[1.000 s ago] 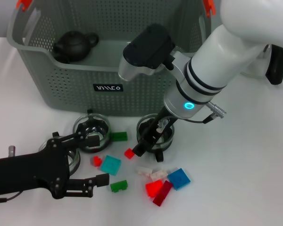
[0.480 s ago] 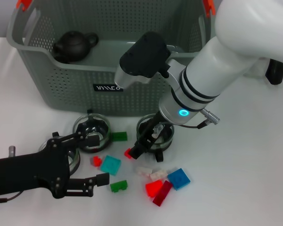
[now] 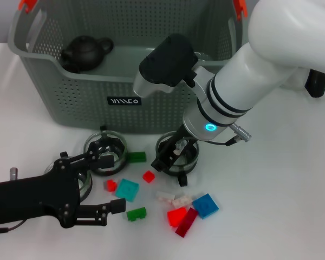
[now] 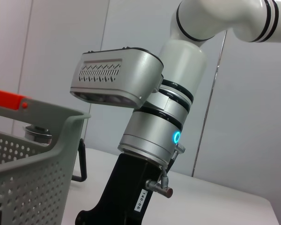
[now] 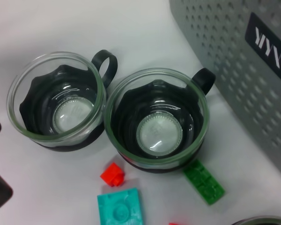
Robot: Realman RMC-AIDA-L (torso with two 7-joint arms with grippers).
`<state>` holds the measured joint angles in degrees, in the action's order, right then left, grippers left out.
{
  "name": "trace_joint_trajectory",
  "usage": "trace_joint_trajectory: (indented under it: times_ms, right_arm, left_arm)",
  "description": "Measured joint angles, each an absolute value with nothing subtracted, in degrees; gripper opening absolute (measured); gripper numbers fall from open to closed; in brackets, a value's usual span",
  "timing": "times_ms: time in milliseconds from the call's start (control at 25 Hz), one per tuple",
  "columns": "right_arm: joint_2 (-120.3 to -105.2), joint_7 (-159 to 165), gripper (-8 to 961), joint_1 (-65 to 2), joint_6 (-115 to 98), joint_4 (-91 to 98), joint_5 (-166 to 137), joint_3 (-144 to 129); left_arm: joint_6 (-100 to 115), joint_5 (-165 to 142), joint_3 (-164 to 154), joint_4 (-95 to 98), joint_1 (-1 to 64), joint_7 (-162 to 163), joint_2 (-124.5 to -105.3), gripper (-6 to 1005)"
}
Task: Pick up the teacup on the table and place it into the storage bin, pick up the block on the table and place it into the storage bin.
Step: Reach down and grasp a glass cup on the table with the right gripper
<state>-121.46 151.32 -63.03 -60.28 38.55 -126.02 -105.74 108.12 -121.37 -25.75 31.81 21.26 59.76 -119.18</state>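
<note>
Three glass teacups in black holders stand in front of the storage bin (image 3: 70, 95). My right gripper (image 3: 172, 169) is down on the right-hand teacup (image 3: 177, 150), its black end pressed against the cup's near rim. The other two teacups (image 5: 157, 122) (image 5: 56, 108) stand side by side; in the head view they are the middle teacup (image 3: 104, 149) and the left teacup (image 3: 82, 183), which is half hidden by my left gripper (image 3: 111, 183). That gripper lies open and empty at the lower left. Several blocks lie around, among them a red block (image 3: 148, 176), a teal block (image 3: 128, 189) and a blue block (image 3: 206, 206).
A black teapot (image 3: 85, 52) sits inside the bin at its back left. A green block (image 5: 203, 180) lies next to the middle cup by the bin's front wall (image 5: 239, 70). The left wrist view shows the right arm (image 4: 154, 140) beside a bin corner (image 4: 33, 154).
The right arm has shifted a little over its teacup, no longer partly covering the small red block. The left gripper and the other cups have not moved.
</note>
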Motion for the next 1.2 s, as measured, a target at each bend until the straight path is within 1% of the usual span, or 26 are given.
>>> trace_joint_trajectory:
  times_ms: [160, 1200]
  right_arm:
    - [-121.46, 151.33, 276, -63.03, -60.26, 38.51, -126.04, -105.79]
    - [-121.54, 150.82, 282, -63.01, -60.14, 37.88, -126.04, -107.25]
  left_arm:
    - [108.07, -121.37, -25.75, 31.82, 21.27, 59.55, -119.18, 903]
    - [107.65, -121.19, -25.75, 31.75, 21.34, 59.32, -119.18, 900]
